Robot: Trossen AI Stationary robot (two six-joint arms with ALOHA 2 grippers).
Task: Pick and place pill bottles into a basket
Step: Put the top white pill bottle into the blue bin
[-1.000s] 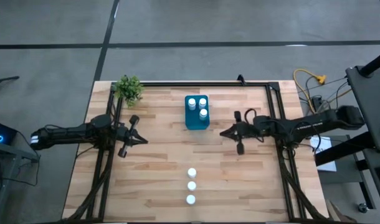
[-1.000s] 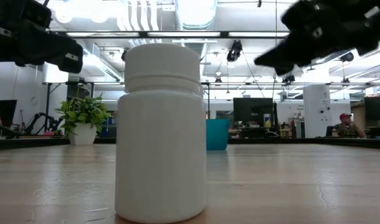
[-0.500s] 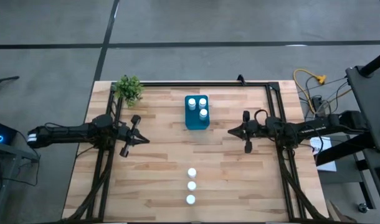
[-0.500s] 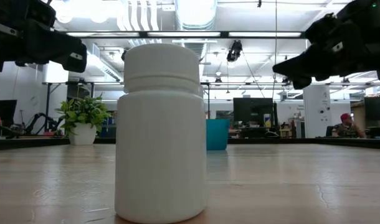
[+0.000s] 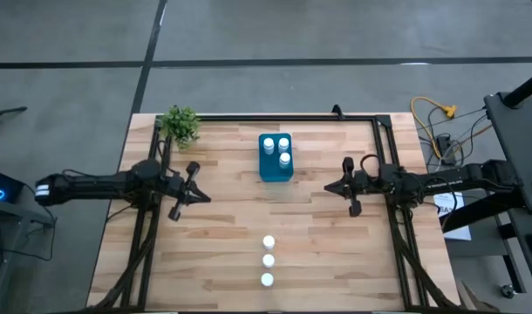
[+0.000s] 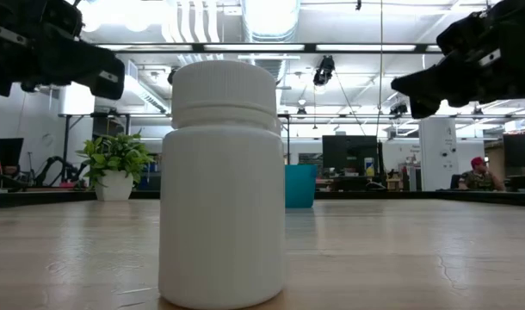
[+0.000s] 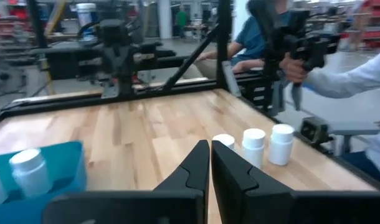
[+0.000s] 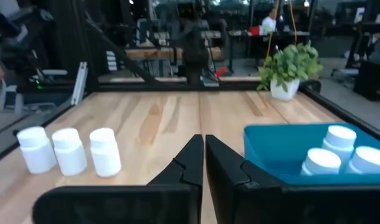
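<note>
left gripper (image 5: 199, 197): fingers pressed together, empty
loose bottles (image 5: 268, 260): row of three standing upright, ahead of both grippers toward near edge, roughly midway between them
basket (image 5: 275, 158): holds three bottles, between grippers
right gripper (image 5: 332, 186): clenched, empty

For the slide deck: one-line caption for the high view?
Three pill bottles lined up on the table, three in the basket; left gripper and right gripper shut, empty.
</note>
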